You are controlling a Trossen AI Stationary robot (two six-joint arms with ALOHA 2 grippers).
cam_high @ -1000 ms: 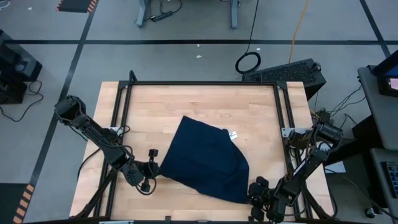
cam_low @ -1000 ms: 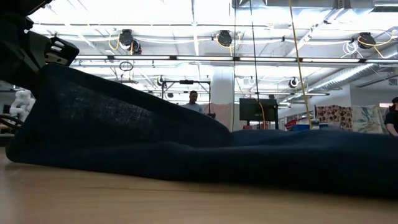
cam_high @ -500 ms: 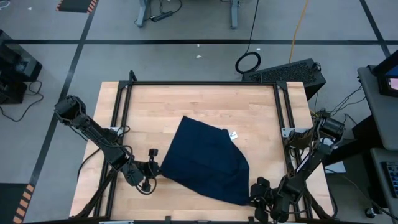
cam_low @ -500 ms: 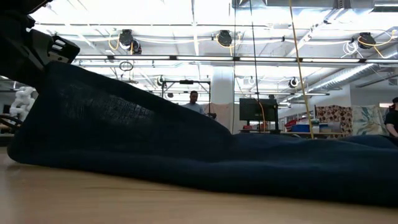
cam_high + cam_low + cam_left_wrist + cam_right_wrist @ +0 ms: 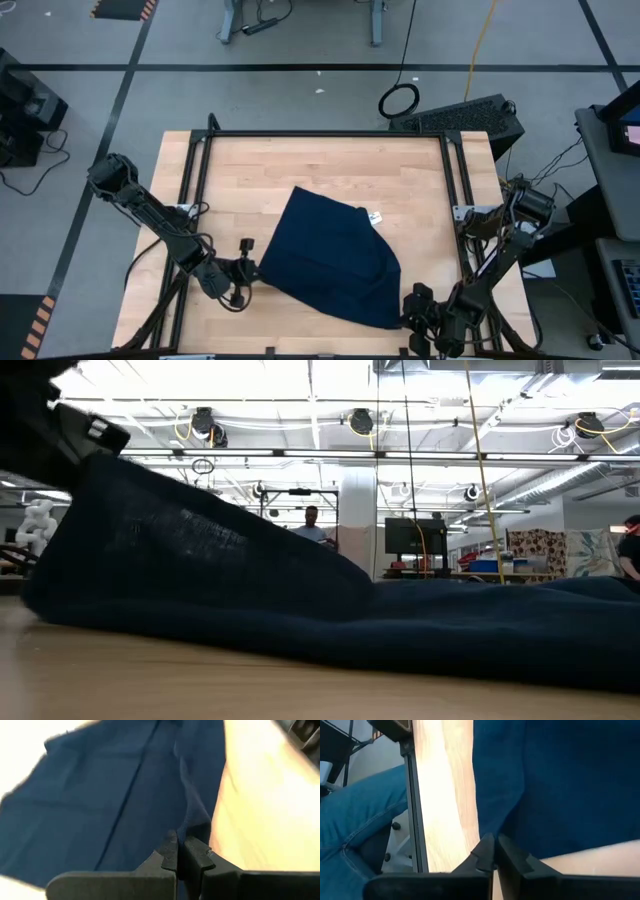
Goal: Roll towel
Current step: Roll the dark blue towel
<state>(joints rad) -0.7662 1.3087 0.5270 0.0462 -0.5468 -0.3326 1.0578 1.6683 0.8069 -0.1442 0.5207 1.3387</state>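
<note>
Your dark navy blue rectangular cloth towel (image 5: 330, 262) lies flat near the front middle of the pale wooden table (image 5: 300, 165), its small white tag (image 5: 375, 216) at the far right edge. The left gripper (image 5: 250, 268) is pinched together on the towel's left corner, lifting it slightly. The right gripper (image 5: 413, 310) is clamped at the front right corner; it seems to have cloth, though only a thin edge shows between its fingers. If that hold is shallow, you risk the corner slipping out when you pull, leaving a skewed, loose roll.
</note>
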